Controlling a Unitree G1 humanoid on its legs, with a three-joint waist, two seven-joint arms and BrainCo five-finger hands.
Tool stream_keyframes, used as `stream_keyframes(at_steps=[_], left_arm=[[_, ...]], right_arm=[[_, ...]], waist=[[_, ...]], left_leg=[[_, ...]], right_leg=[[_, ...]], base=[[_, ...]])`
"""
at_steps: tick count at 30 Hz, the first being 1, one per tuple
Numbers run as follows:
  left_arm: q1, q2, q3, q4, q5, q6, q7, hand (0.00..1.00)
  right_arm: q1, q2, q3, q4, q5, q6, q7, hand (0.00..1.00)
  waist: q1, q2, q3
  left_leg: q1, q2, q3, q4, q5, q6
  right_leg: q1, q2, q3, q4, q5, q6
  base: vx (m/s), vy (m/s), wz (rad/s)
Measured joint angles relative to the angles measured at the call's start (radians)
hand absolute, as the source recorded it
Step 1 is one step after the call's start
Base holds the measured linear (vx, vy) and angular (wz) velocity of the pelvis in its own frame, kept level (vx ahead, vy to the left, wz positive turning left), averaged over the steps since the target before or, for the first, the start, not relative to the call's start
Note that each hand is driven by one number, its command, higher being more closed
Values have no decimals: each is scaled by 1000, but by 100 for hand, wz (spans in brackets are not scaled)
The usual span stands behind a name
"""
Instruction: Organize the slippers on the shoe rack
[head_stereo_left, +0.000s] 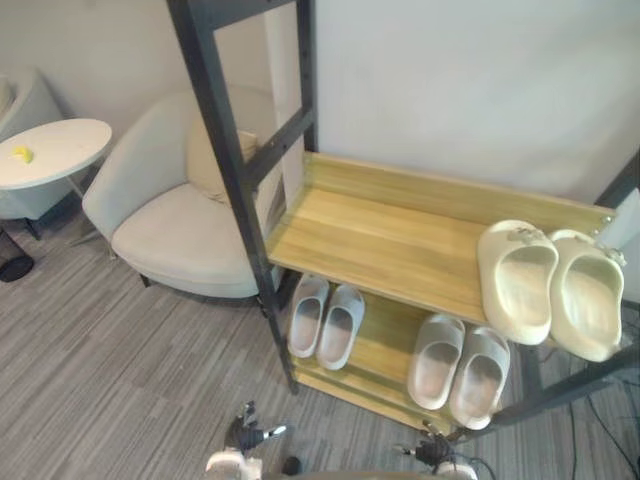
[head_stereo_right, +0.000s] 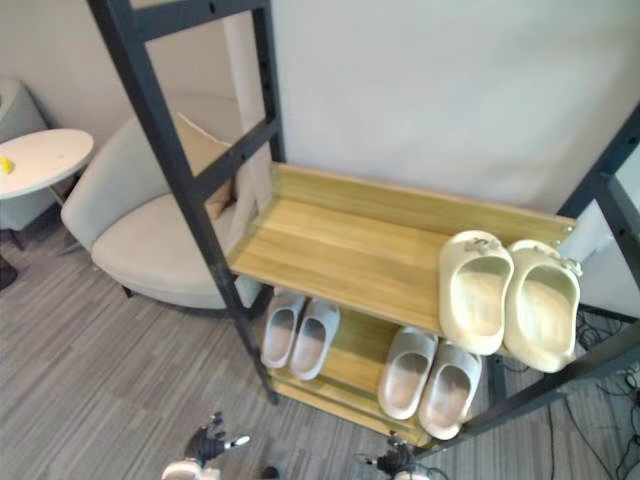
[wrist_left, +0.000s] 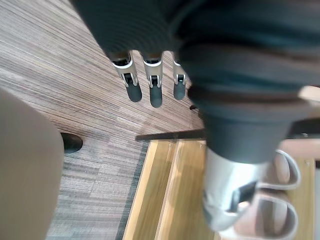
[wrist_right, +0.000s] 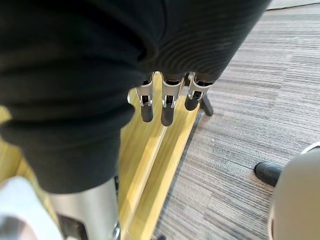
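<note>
The shoe rack (head_stereo_left: 380, 235) has a black frame and wooden shelves. A cream pair of slippers (head_stereo_left: 550, 285) lies side by side at the right end of the upper shelf, toes toward the wall. On the lower shelf (head_stereo_left: 385, 340) rest two paler pairs, one on the left (head_stereo_left: 325, 320) and one on the right (head_stereo_left: 458, 370). My left hand (wrist_left: 156, 90) hangs over the carpet by the rack's front edge, fingers straight and holding nothing; the left pair (wrist_left: 280, 200) shows past its thumb. My right hand (wrist_right: 167, 107) is open above the lower shelf's front edge (wrist_right: 150, 150).
A pale armchair (head_stereo_left: 180, 230) stands left of the rack, close to its frame post. Further left is a round white side table (head_stereo_left: 50, 150) with a small yellow thing (head_stereo_left: 22, 153) on it. Grey striped carpet (head_stereo_left: 120, 380) lies in front of the rack.
</note>
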Motion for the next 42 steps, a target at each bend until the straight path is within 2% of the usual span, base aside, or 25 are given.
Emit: stream_keyframes(at_steps=[8, 14, 16, 18, 19, 20, 21, 23, 24, 27, 29, 30, 32, 34, 35, 36, 37, 38, 39, 40, 42], left_arm=[[-39, -9, 24, 73, 2, -1, 22, 0], [-51, -9, 26, 94, 2, -3, 26, 0], [-53, -9, 27, 89, 2, -4, 28, 0], [-62, -9, 33, 75, 1, -4, 35, 0], [-60, -8, 36, 57, 2, -4, 37, 0], [-62, -7, 47, 41, 1, -2, 41, 0], [-63, -7, 51, 34, 1, -2, 42, 0], [-73, -8, 64, 7, -1, -2, 43, 0], [-74, -9, 64, 3, -1, -2, 43, 0], [-80, -25, 64, -12, -2, -2, 44, 0], [-94, -38, 63, -7, -3, -3, 47, 0], [-100, -44, 63, -2, -3, -2, 49, 0], [-122, -86, 60, 0, -14, -3, 63, 0], [-124, -91, 45, -3, -43, -2, 64, 0], [-119, -91, 45, -10, -47, -2, 65, 0], [-126, -91, 46, -24, -52, -2, 64, 0], [-131, -91, 54, -27, -55, -2, 65, 0], [-147, -88, 62, -29, -59, 0, 65, 0], [-146, -92, 60, -34, -59, 0, 64, 0], [-137, -92, 53, -52, -58, 0, 64, 0], [-141, -91, 50, -53, -55, 0, 63, 0]], right_arm=[[-15, 29, -39, 37, 30, 4, -21, 0], [-47, 29, -38, 39, 39, 4, -20, 0], [-54, 29, -35, 38, 39, 4, -20, 0], [-65, 29, -29, 31, 39, 5, -20, 0], [-61, 28, -27, 21, 39, 6, -20, 0], [-43, 31, -26, 6, 39, 11, -18, 0], [-31, 35, -25, -9, 41, 11, -17, 0], [-8, 53, -9, -24, 48, 12, -17, 0], [-5, 55, -4, -24, 49, 12, -17, 0], [-33, 71, 4, -51, 61, 11, -17, 0], [-53, 79, 16, -51, 79, 12, -18, 0], [-57, 76, 18, -51, 79, 12, -19, 0], [-69, 65, 24, -52, 80, 16, -25, 0], [-89, 59, 45, -57, 89, 19, -32, 0], [-95, 59, 47, -67, 91, 19, -35, 0], [-100, 60, 47, -95, 94, 18, -38, 0], [-112, 60, 47, -96, 95, 16, -40, 0], [-131, 59, 45, -97, 95, 17, -50, 0], [-130, 58, 45, -97, 96, 17, -55, 0], [-121, 58, 46, -113, 95, 19, -57, 0], [-98, 58, 44, -147, 95, 19, -56, 0]], waist=[[-8, -1, 13], [-7, -4, 25], [-7, -6, 36], [-5, -5, 73], [-6, -8, 92], [-10, -17, 89], [-11, -22, 86], [-2, -65, 73], [1, -65, 72], [12, -50, 80], [43, -44, 78], [42, -35, 80], [35, 8, 80], [36, 19, 98], [36, 18, 100], [29, 10, 103], [29, -1, 115], [24, -11, 132], [21, -13, 135], [16, 2, 129], [-4, 25, 126]], left_leg=[[13, 18, 74, 0, -22, -8], [34, 12, 101, 1, -40, -5], [37, 6, 101, 8, -46, 0], [26, -2, 86, 61, -73, 12], [18, -15, 61, 99, -95, 18], [-21, -34, 12, 163, -120, 22], [-35, -45, -11, 183, -126, 23], [-97, -85, -101, 247, -135, 18], [-106, -87, -112, 256, -136, 15], [-151, -89, -182, 277, -129, -4], [-189, -98, -221, 242, -87, -28], [-196, -95, -233, 239, -78, -30], [-242, -73, -318, 202, -25, -56], [-262, -54, -373, 174, 24, -68], [-274, -51, -353, 162, 51, -42], [-287, -25, -245, 130, 39, 62], [-311, -20, -188, 160, 26, 64], [-380, 6, -31, 348, -31, 65], [-404, 26, 40, 466, -66, 81], [-406, 89, 165, 639, -150, 113], [-379, 149, 295, 677, -215, 123]], right_leg=[[-25, 19, 82, -2, 15, -7], [-25, 19, 117, 4, 14, -4], [-35, 7, 117, 55, -7, 3], [-87, -23, 108, 222, -50, 29], [-140, -43, 121, 376, -73, 39], [-213, -52, 198, 529, -91, 26], [-236, -46, 242, 560, -104, 17], [-236, -19, 412, 568, -137, 23], [-230, -13, 429, 560, -142, 28], [-190, 3, 437, 484, -175, 26], [-151, -17, 389, 350, -233, 2], [-151, -14, 378, 337, -232, 1], [-166, 13, 285, 321, -214, -18], [-168, 39, 204, 327, -210, -42], [-173, 41, 168, 330, -208, -50], [-183, 26, 104, 313, -192, -77], [-184, 21, 82, 307, -188, -82], [-184, -3, 29, 308, -183, -88], [-181, -10, -3, 317, -183, -88], [-174, -11, -60, 338, -184, -89], [-161, -18, -129, 369, -184, -88]], base=[[19, -5, -30], [36, 13, -19], [42, 28, -1], [-37, 25, 23], [-80, 18, 79], [-62, 9, 98], [18, -20, 136], [51, -129, 135], [0, -142, 99], [-73, -131, 62], [-117, -201, 41], [-120, -195, 79], [-105, -166, 114], [-121, -195, 113], [-117, -150, 119], [-108, -64, 96], [-157, -63, 118], [-167, -64, 97], [-154, -86, 123], [-90, -42, 93], [-61, 68, 120]])
